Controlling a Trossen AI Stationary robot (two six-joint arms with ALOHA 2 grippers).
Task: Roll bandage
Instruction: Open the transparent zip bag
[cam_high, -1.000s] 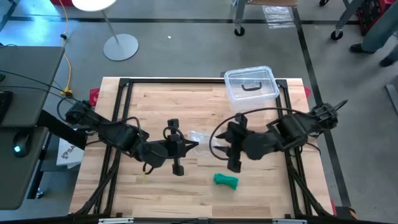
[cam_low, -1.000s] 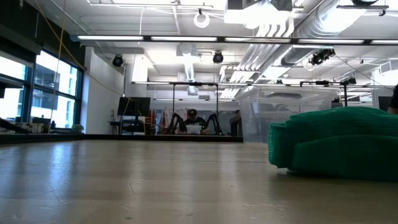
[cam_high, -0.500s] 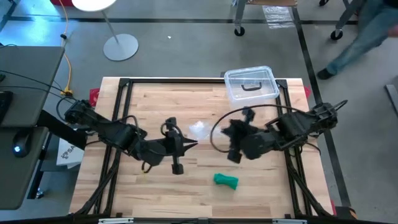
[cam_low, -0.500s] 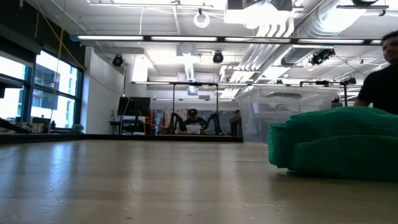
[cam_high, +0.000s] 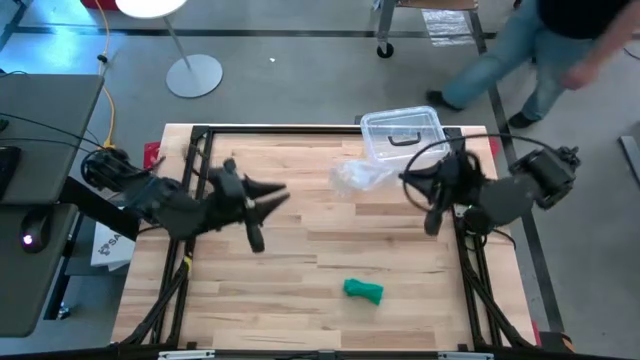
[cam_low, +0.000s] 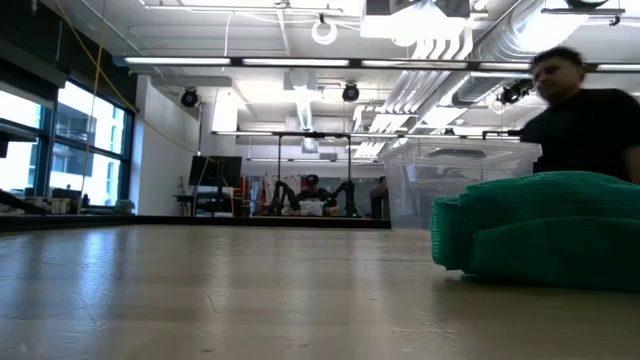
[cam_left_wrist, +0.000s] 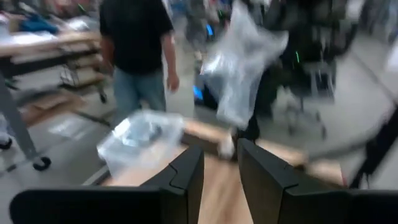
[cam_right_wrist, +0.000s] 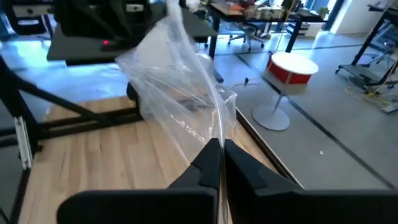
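In the low view the green bandage (cam_low: 545, 228) runs off the picture's right edge, so its full length cannot be told there. The person (cam_low: 585, 120) behind it is blurred and hidden from the chest down by the bandage and the clear box (cam_low: 450, 185). In the high view the same person (cam_high: 545, 45) is cut by the top edge, only the legs and part of the torso showing. The left wrist view is smeared throughout: the box's contents cannot be made out. In the right wrist view the bag (cam_right_wrist: 180, 106) hides part of the tabletop's (cam_right_wrist: 93, 165) far edge, and its top runs out of the picture.
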